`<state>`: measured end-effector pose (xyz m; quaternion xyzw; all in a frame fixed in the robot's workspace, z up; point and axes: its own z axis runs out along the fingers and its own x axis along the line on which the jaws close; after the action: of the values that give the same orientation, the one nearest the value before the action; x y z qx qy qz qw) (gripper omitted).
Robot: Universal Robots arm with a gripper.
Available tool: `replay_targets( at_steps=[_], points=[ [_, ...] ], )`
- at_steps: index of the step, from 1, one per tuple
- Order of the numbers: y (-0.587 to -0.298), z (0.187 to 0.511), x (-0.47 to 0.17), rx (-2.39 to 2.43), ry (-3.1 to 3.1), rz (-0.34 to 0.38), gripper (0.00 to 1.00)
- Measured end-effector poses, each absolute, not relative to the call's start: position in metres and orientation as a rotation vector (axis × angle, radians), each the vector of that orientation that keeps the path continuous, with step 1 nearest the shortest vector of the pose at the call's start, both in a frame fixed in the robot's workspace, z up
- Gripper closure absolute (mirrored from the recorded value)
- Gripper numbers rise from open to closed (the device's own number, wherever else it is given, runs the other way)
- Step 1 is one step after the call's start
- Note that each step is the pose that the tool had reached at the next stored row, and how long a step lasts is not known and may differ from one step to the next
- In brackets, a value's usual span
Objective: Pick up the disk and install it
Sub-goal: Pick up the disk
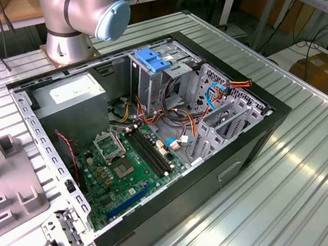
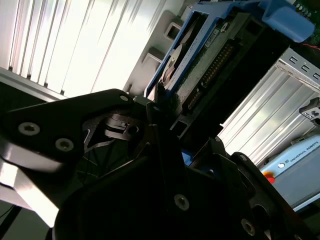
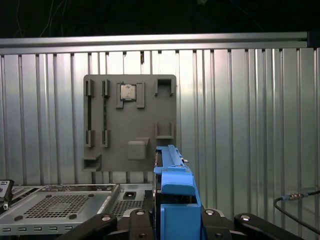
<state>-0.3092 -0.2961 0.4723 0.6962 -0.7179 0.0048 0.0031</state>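
One disk (image 3: 173,182), one grey plate (image 3: 112,125), one open case (image 1: 236,155), one blue clip (image 1: 151,60), one gripper (image 3: 175,217). The gripper's fingers are closed narrow against the disk, which it holds edge-on in the air above the plate, not touching the plate

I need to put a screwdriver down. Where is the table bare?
Bare: ribbed table on the exterior view's right of the computer case. Crowded: grey fixture plate on that view's left; cables and boards fill the case.
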Motion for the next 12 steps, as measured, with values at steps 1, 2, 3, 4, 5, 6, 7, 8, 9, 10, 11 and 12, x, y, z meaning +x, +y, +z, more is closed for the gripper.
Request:
replay_targets(
  at_steps=[1, 2, 3, 4, 5, 6, 7, 8, 9, 10, 11, 12],
  points=[
    [-0.296, 0.472, -0.308, 2.183, -2.251, 0.015, 0.64],
    [-0.296, 0.472, -0.307, 2.183, -2.251, 0.015, 0.64],
    [-0.296, 0.472, -0.306, 2.183, -2.251, 0.015, 0.64],
    [-0.296, 0.472, -0.305, 2.183, -2.251, 0.015, 0.64],
    [-0.296, 0.472, -0.304, 2.183, -2.251, 0.015, 0.64],
    [-0.296, 0.472, -0.303, 2.183, -2.251, 0.015, 0.64],
    [-0.297, 0.472, -0.302, 2.183, -2.251, 0.015, 0.64],
    [-0.297, 0.472, -0.301, 2.183, -2.251, 0.015, 0.64],
    [-0.297, 0.472, -0.299, 2.183, -2.251, 0.015, 0.64],
    [-0.297, 0.472, -0.297, 2.183, -2.251, 0.015, 0.64],
    [-0.297, 0.472, -0.296, 2.183, -2.251, 0.015, 0.64],
    [-0.297, 0.472, -0.294, 2.183, -2.251, 0.015, 0.64]
  ],
)
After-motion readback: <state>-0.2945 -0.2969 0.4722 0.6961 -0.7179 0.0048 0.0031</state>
